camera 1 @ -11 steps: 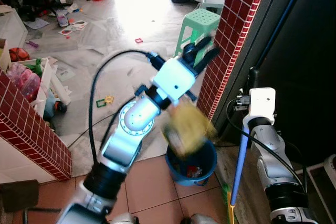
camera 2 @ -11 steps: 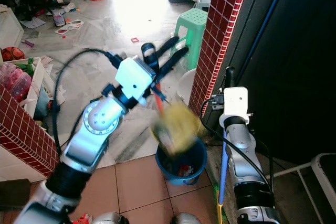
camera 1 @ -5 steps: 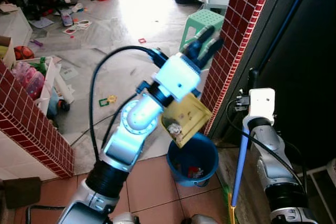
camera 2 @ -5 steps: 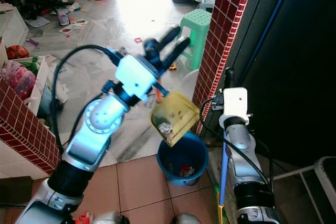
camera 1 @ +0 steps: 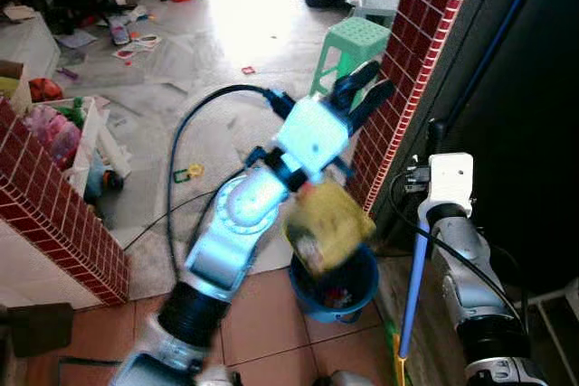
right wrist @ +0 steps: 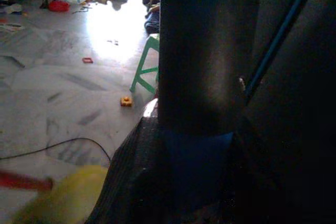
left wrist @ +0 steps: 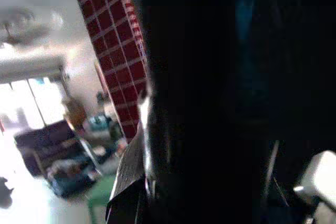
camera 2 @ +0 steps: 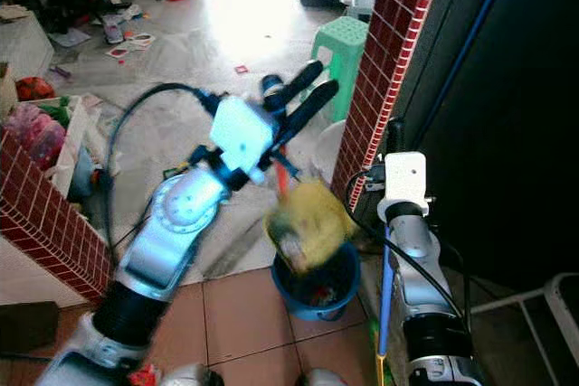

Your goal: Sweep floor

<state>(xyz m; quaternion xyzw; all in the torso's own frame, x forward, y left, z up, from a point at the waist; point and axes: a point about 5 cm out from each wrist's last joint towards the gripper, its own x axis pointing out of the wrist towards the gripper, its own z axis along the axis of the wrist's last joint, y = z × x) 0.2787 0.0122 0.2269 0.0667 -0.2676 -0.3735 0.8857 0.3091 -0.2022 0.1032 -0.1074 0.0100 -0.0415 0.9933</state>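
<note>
Tipping over the blue bucket (camera 1: 339, 288) at lower centre, the yellow dustpan (camera 1: 327, 225) hangs blurred from the left tool (camera 1: 360, 97), clamped on its handle; right tool (camera 1: 435, 126) grips the broom (camera 1: 414, 264).

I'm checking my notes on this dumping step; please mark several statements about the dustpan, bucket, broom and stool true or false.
1. The yellow plastic dustpan hangs tilted above the round blue plastic bucket. True.
2. The blue bucket stands on grey marble floor. False: it stands on reddish-brown floor tiles, at the foot of the red-tiled pillar.
3. The right gripper is on the blue broom handle, which stands upright. True.
4. The green plastic stool lies tipped on its side. False: it stands upright on its legs.
5. The left gripper is raised above the dustpan, with its black fingers pointing up and away. True.
</note>
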